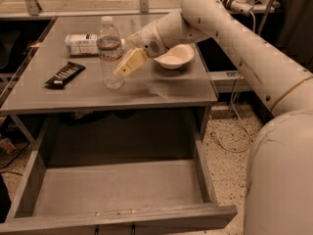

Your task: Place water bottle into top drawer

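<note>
A: Where is the water bottle (110,53) found?

B: It is seen upright on the grey table (161,89), in the upper left-centre of the frame. Its white cap is uppermost and its base is set on the tabletop, so it is not yet lifted.

A: And the gripper (128,63)?

B: It is held just right of the bottle, at about mid-height. Whether contact is made cannot be told, but it is spread wide open. It is brought in low and sideways on the white arm (230,33) from the upper right, presumably so that the ribbed body is taken from the side rather than by the cap.

A: Why is the top drawer (117,190) left as it is?

B: It is pulled well out below the table edge, across the lower half of the frame, so that a bottle can be lowered in from above.

A: What else is to be reckoned with?

B: A white bowl (173,58) is set just right of the gripper. A second bottle (83,44), with a white-and-blue label, is laid on its side behind the water bottle. A dark snack bar (64,75) is seen at the left. A mix-up with the second bottle is judged possible, and a tall, light bottle may be tipped if it is pushed rather than enclosed.
</note>
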You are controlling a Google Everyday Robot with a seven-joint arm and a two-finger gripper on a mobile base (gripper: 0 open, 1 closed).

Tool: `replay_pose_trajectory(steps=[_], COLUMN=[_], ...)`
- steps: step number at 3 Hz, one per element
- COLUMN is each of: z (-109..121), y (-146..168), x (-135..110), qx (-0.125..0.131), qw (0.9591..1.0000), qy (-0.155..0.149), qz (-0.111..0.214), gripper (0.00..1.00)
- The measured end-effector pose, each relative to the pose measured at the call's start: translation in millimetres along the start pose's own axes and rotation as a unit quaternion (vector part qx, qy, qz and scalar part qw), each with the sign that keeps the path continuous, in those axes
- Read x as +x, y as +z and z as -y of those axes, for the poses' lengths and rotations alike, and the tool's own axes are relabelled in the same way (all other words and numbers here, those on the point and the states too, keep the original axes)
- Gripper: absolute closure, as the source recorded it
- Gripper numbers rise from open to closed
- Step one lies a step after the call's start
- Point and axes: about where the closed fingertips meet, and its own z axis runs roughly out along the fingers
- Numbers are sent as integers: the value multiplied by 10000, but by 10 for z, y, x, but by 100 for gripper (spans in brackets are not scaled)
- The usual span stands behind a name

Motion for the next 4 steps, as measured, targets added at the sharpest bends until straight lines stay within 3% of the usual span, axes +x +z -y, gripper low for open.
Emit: replay_pose_trajectory(steps=[3,4], z=[-138,-300], y=[-79,12], x=[-85,-244], qx=[29,-231], qw=[9998,9996], qy=[-137,-103], qz=[113,87], gripper=[0,0])
